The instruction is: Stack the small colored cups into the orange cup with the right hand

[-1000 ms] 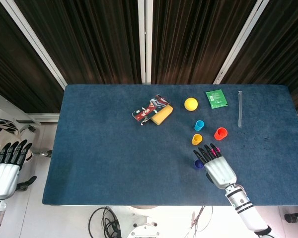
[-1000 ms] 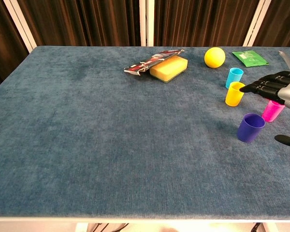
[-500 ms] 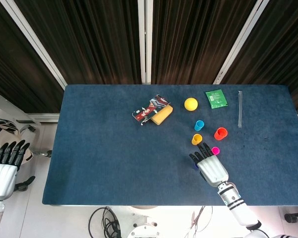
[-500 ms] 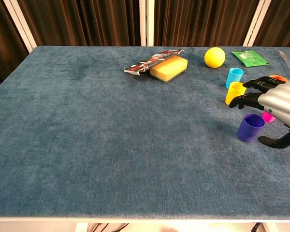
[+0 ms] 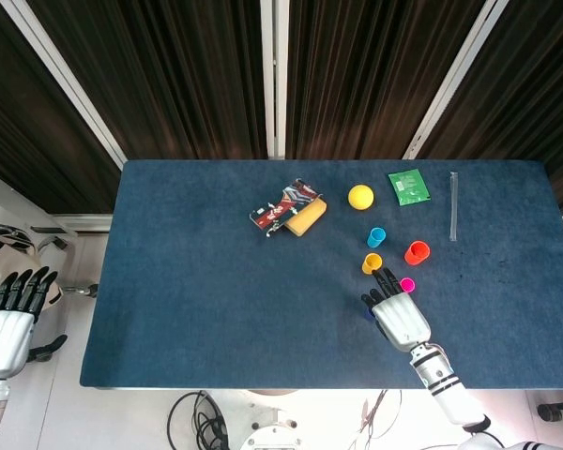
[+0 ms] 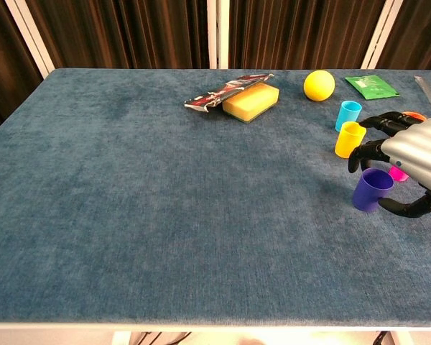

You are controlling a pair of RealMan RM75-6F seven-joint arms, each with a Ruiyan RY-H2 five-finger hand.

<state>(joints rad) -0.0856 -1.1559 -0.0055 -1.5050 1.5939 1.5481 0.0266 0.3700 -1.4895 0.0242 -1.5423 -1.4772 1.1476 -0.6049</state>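
The left hand (image 5: pixel 5 323) hangs off the table's left side, fingers apart and holding nothing, well clear of the work. Much of the table (image 6: pixel 129 215) lies open; a sponge (image 6: pixel 251 100) and a wrapper (image 6: pixel 219 93) sit near the far edge, with a yellow ball (image 6: pixel 319 85) beside them.

The trouble is on the right, where the cups crowd together. The right hand (image 6: pixel 409 162) hovers over the purple cup (image 6: pixel 372 189), fingers curled around it but apart and not yet touching. As they close, the knuckles may knock over the yellow cup (image 6: pixel 349 139) or the pink cup (image 5: pixel 407 284) just behind. The orange cup (image 5: pixel 417 251) stands beyond, past the pink cup, so the carry must rise over them. The near edge leaves room.
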